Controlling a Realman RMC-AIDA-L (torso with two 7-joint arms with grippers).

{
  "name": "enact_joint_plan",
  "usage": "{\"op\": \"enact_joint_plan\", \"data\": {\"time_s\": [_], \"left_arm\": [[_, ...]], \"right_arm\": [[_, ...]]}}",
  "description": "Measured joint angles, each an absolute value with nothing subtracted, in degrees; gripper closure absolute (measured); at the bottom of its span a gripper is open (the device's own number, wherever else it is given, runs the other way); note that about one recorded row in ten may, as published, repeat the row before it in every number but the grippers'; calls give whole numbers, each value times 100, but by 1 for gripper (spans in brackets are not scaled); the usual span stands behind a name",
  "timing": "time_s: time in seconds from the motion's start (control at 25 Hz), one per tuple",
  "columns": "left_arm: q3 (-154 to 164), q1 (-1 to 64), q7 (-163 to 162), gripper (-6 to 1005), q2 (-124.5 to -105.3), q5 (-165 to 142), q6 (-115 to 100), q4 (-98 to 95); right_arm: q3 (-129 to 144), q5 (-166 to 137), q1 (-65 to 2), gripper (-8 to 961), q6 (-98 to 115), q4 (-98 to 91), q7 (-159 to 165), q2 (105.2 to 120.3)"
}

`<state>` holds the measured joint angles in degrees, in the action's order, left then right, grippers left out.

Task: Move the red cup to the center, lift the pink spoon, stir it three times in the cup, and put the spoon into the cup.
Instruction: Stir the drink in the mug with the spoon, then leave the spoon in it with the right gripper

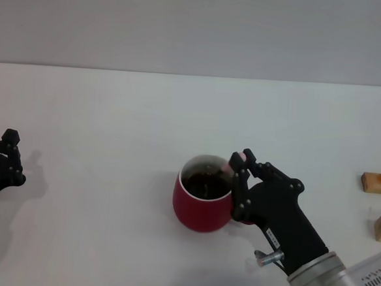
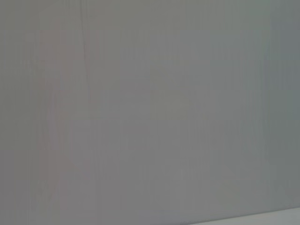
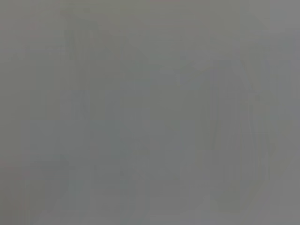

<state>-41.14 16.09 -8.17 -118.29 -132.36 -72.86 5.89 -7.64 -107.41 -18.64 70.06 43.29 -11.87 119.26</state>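
Right gripper (image 1: 236, 160) is clamped on the spoon (image 1: 226, 165) at the cup (image 1: 202, 203) rim mid-frame, so a sideways nudge might tip it.

You are looking at a bare test setup, more lab than home: a plain white table (image 1: 114, 111) against a blank grey wall (image 1: 198, 26), with only a red cup (image 1: 201, 209) and two small wooden blocks (image 1: 378, 183) set out.
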Motion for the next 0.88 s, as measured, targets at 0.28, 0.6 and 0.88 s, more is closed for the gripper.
{"op": "enact_joint_plan", "data": {"time_s": [0.28,0.6,0.88], "left_arm": [[-4099,1614,-817,1001,-11840,-13245,-7286,588],[-4066,1617,-819,1000,-11839,-13245,-7286,589],[-4069,1616,-818,1000,-11838,-13245,-7286,589]], "right_arm": [[-765,-10758,-1557,922,7195,4347,-1190,11913],[-570,-10776,-1290,922,7215,4539,-1193,11905],[-268,-10781,-1538,922,7125,4640,-1194,11940]]}}
